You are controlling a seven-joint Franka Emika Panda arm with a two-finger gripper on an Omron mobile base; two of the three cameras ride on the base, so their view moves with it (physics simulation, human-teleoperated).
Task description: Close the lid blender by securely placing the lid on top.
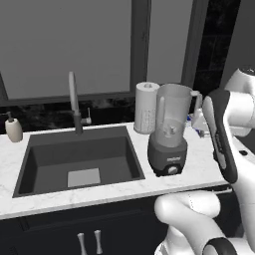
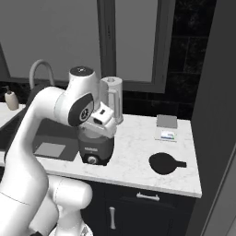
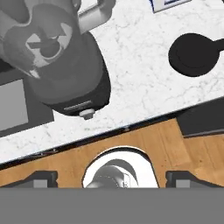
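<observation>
paper-towel roll [image 1: 146, 107], sink [image 1: 79, 159], soap bottle [image 1: 13, 129]

Lidless blender [image 1: 169, 139] beside sink [image 1: 79, 159]

Rendered kitchen, dim and even lighting, low resolution.
Grey window panes [image 1: 64, 45] give flat, weak light; backsplash and cabinets fall near black. White marble counter [image 3: 140, 78] is the brightest surface, without glare. Soft shadow beneath the blender [image 3: 65, 65], up and left of the gripper [image 3: 112, 177]. Edges slightly pixelated throughout; no focus blur, no edge distortion.
</observation>
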